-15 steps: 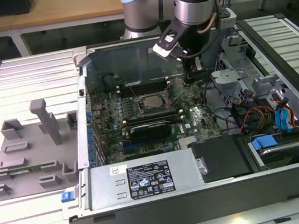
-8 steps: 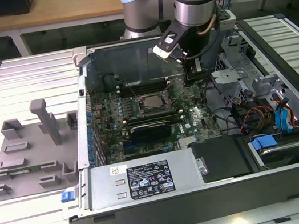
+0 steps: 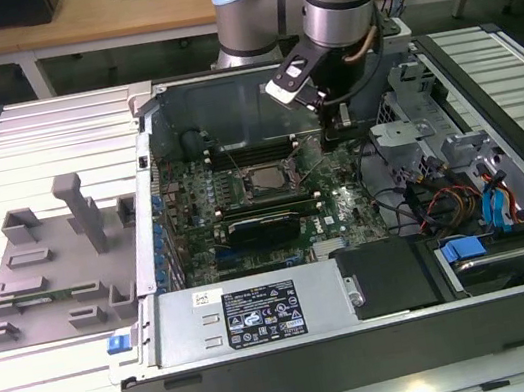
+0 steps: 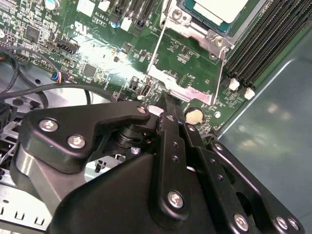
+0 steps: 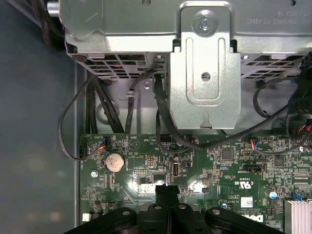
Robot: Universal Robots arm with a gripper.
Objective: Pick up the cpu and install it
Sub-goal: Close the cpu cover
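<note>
Inside the open case [image 3: 269, 352], on the slatted table [image 3: 36, 124]:

- cpu [image 3: 264, 181]: pale silver square, lying flat in the socket [image 4: 192, 30] at the middle of the board [image 3: 345, 207]. In the second wrist view the cpu [image 4: 217, 9] is cut off by the picture edge, with one corner and part of the top plate showing. Whether the socket's frame is latched over it cannot be made out.
- arm [image 3: 341, 9]: comes down from the far side into the case, to the exterior view's right of the socket. Its body hides the far right corner of the board in that view.
- gripper [image 5: 167, 191]: low over the board, near the cpu but apart from it. Both fingers are pressed together with no gap, and nothing is held between them. In the second wrist view the gripper [image 4: 165, 103] has its black links covering the near half of the board.
- battery [image 5: 115, 161]: round and pale, on the board just beside the fingertips; it also shows in the second wrist view [image 4: 194, 115].
- bracket [image 5: 204, 73]: grey sheet metal, beyond the board's edge.
- cables [image 5: 105, 105]: black, running under the bracket; their ends are hidden.
- tray [image 3: 51, 264]: grey, on the table at the exterior view's left, right beside the case.
</note>
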